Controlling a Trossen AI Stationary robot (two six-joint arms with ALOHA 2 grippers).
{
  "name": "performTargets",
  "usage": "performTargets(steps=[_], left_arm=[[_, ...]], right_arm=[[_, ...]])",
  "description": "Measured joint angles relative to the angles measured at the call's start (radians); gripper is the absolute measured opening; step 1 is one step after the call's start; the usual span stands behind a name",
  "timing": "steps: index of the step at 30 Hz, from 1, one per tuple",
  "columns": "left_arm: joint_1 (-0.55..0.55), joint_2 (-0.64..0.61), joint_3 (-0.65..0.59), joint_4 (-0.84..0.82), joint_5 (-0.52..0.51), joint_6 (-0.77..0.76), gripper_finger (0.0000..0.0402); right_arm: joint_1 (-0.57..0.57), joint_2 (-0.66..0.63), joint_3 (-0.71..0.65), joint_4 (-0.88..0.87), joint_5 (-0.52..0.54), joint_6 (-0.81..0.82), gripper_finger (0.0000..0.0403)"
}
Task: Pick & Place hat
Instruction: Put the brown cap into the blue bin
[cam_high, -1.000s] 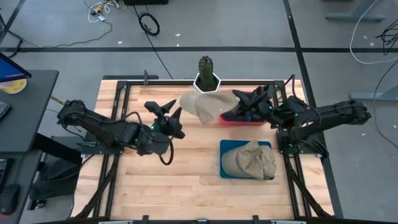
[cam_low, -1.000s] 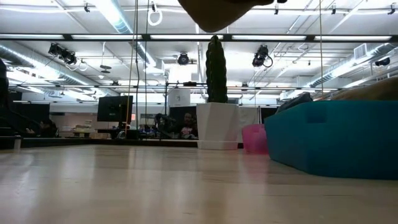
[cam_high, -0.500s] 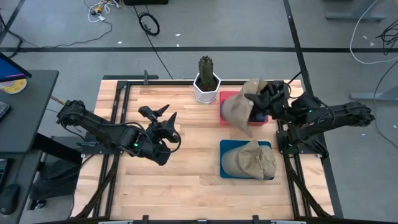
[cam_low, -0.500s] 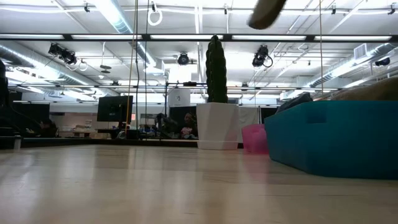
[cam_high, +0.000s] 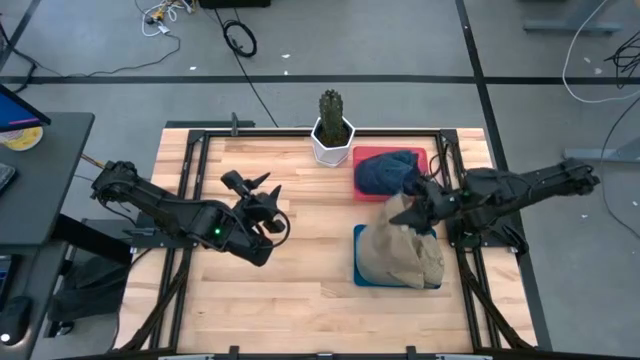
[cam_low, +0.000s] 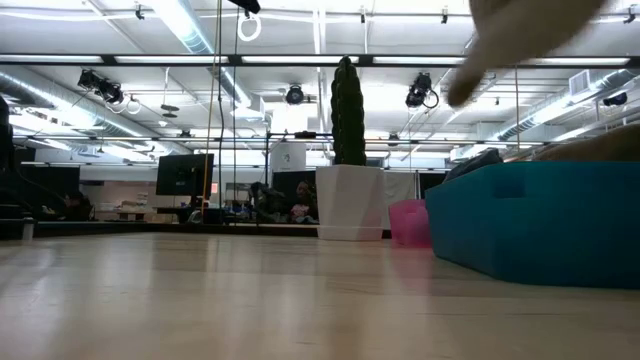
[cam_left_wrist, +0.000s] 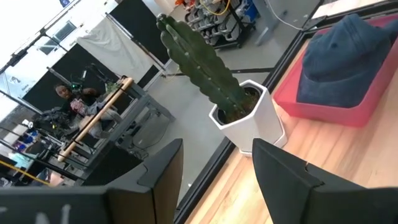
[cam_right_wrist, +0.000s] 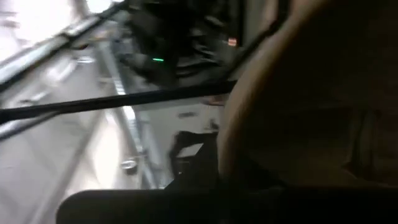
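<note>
Right gripper (cam_high: 418, 200) pinched on soft tan fabric hat (cam_high: 398, 243), over teal rectangular tray (cam_high: 361, 262) near table's right edge. Left gripper (cam_high: 262, 193) spread, empty, mid-table. Beyond: navy cap (cam_high: 385, 171) in pink tray (cam_high: 420, 155), potted green cactus (cam_high: 331, 124) at far edge.

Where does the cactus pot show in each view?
High view: the cactus pot stands at the table's far edge, left of the red tray.
Low view: centre of the picture, left of the pink tray edge.
Left wrist view: middle, beside the red tray holding the blue hat.
Right wrist view: not in it.
Shared landmark: the red tray next to the pot.
</note>
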Motion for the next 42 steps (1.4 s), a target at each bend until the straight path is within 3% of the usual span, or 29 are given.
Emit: performTargets(steps=[18, 42], left_arm=[[0.007, 0.0, 0.0, 0.002, 0.002, -0.048, 0.0195], [0.008, 0.0, 0.0, 0.007, 0.001, -0.233, 0.0195]], right_arm=[[0.117, 0.036, 0.0, -0.294, 0.141, 0.055, 0.0], [0.136, 0.257, 0.0, -0.242, 0.196, 0.067, 0.0]])
